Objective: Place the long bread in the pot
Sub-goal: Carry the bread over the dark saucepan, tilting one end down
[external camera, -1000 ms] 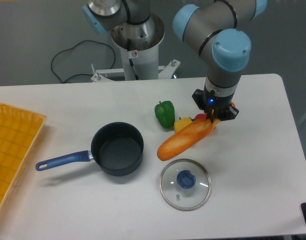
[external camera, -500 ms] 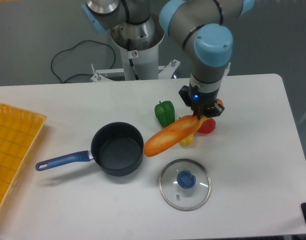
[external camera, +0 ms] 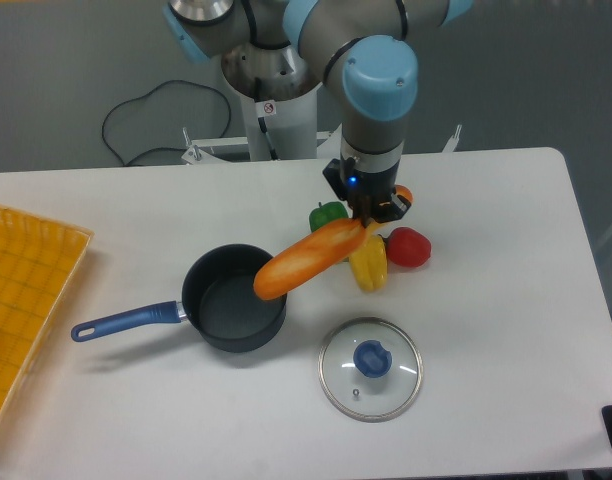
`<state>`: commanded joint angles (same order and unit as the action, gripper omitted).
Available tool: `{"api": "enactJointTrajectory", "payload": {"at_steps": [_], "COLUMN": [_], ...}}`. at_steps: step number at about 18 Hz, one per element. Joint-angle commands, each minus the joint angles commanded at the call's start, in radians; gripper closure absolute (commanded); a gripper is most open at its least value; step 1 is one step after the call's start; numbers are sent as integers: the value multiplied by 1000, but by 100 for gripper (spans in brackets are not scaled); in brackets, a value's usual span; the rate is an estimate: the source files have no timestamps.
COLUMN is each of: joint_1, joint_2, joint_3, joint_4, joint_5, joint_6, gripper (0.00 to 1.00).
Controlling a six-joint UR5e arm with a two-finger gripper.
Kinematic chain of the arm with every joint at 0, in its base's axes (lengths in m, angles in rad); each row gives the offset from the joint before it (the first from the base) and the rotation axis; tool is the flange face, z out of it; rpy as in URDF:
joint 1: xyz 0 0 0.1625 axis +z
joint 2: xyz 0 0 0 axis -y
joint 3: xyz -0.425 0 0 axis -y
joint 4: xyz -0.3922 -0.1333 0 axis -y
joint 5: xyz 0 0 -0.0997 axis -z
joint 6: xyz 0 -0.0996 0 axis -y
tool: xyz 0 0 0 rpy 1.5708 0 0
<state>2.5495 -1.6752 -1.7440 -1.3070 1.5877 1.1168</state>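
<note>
Gripper (external camera: 369,218): clamped on one end of long bread (external camera: 308,259); loaf slants down-left from it, far tip over pot (external camera: 233,298) rim.

We can read no text; only a small round red prohibition sticker (external camera: 269,107) shows on the robot's base column (external camera: 276,90)

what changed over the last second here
The gripper, shut on one end of the long bread, carried it leftward; the loaf's free end now hangs over the pot rim instead of beside the glass lid. That uncovered the yellow pepper and red pepper. Pot, lid, green pepper and yellow tray stayed put.
</note>
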Motion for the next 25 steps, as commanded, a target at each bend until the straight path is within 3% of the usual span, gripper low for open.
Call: {"api": "enactJointTrajectory", "payload": {"at_steps": [8,16,25], "joint_1": [-44,-120,-201], "joint_2": [48,-64,-126], "joint_3": [-83,-28,-20], "joint_4": [0,18,55], "joint_5": [8,109,175], "joint_6": [-9,-153,-258], "gripper": [100,100,99]}}
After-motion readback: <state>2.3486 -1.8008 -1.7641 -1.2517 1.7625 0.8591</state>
